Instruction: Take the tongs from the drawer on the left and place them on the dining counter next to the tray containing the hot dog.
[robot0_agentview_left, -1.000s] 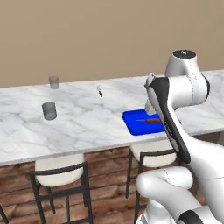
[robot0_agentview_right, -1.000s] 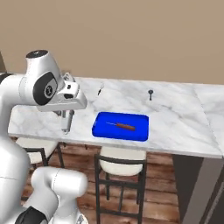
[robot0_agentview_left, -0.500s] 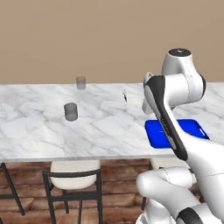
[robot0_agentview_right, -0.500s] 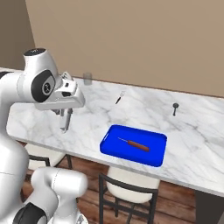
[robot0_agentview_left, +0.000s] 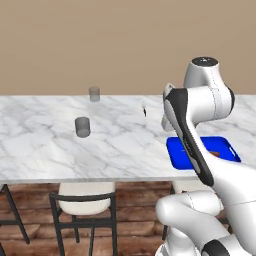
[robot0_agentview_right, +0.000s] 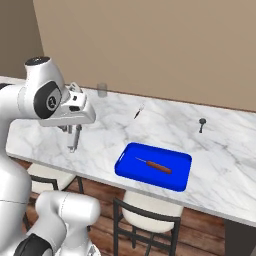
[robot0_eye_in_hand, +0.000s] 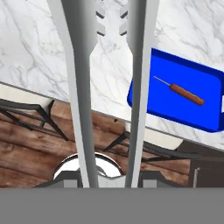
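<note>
My gripper (robot0_agentview_right: 72, 131) is shut on the tongs (robot0_agentview_right: 73, 142), which hang straight down over the left part of the dining counter (robot0_agentview_right: 215, 160). In the hand view the two silvery arms of the tongs (robot0_eye_in_hand: 81, 87) run upward from my gripper (robot0_eye_in_hand: 109, 176), and their scalloped tips sit over the marble (robot0_eye_in_hand: 30, 52). The blue tray (robot0_eye_in_hand: 192, 74) lies just to their right with the hot dog (robot0_eye_in_hand: 187, 95) in it. The right base view has the tray (robot0_agentview_right: 145, 175) and hot dog (robot0_agentview_right: 158, 166) right of the tongs. My arm partly covers the tray (robot0_agentview_left: 225, 147) in the left base view. The drawer is out of view.
Two grey cups (robot0_agentview_left: 82, 126) (robot0_agentview_left: 94, 93) stand on the counter's left half. A small utensil (robot0_agentview_right: 138, 111) and a dark spoon (robot0_agentview_right: 201, 123) lie near the far edge. Black-framed stools (robot0_agentview_left: 82, 202) (robot0_agentview_right: 150, 220) stand under the near edge.
The whole picture has shifted, so the base has turned to the left; the tray now lies further right in both base views. My gripper keeps its hold on the tongs.
</note>
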